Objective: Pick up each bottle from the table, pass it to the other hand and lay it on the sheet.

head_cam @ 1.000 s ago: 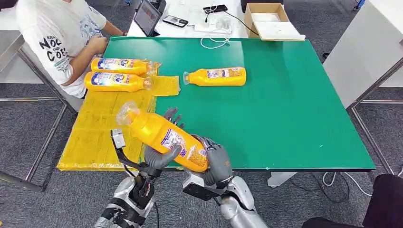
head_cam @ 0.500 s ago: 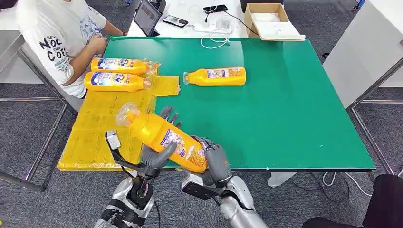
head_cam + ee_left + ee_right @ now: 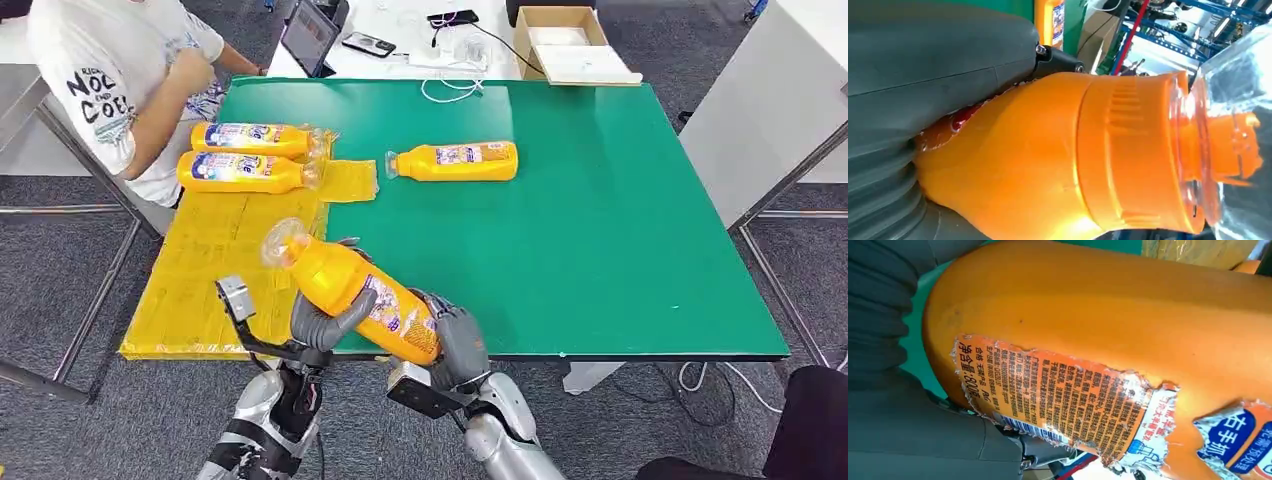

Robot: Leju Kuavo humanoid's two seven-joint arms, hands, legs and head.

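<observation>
Orange plastic bottle [image 3: 352,296] held in both hands: left hand [image 3: 318,325] grips the neck end, right hand [image 3: 458,345] the base. Long axis points cap-first toward the yellow sheet [image 3: 210,265], beyond the nearer left hand.

Scene evenly lit from overhead, shadows soft under green table [image 3: 600,230]. Glare seen on held bottle [image 3: 1058,165]; wrist close-ups softened, backgrounds blurred.
</observation>
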